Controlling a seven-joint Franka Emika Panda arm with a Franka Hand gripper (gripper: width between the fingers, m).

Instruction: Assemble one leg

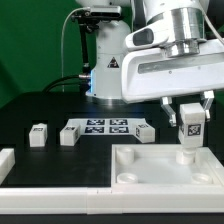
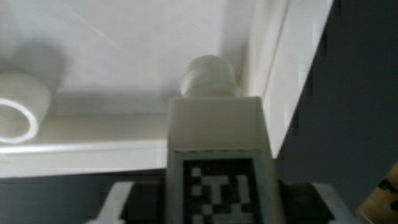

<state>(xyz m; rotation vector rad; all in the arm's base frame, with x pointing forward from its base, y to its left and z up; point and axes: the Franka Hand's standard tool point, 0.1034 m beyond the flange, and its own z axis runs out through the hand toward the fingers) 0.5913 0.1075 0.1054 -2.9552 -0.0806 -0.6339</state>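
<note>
The gripper is pinching the leg and holding it upright over the square part, at its far corner on the exterior view's right, probably aiming at a socket; contact is unclear. The leg is appearing as a white block with a black-and-white tag.

Wht tagged leg upright, clamped in hand.

Three loose white tagged plastic block legs and the flat white marker board line the black table beyond the large white square part. Its flat centre is open; the held leg blocks its corner at the exterior view's right.
</note>
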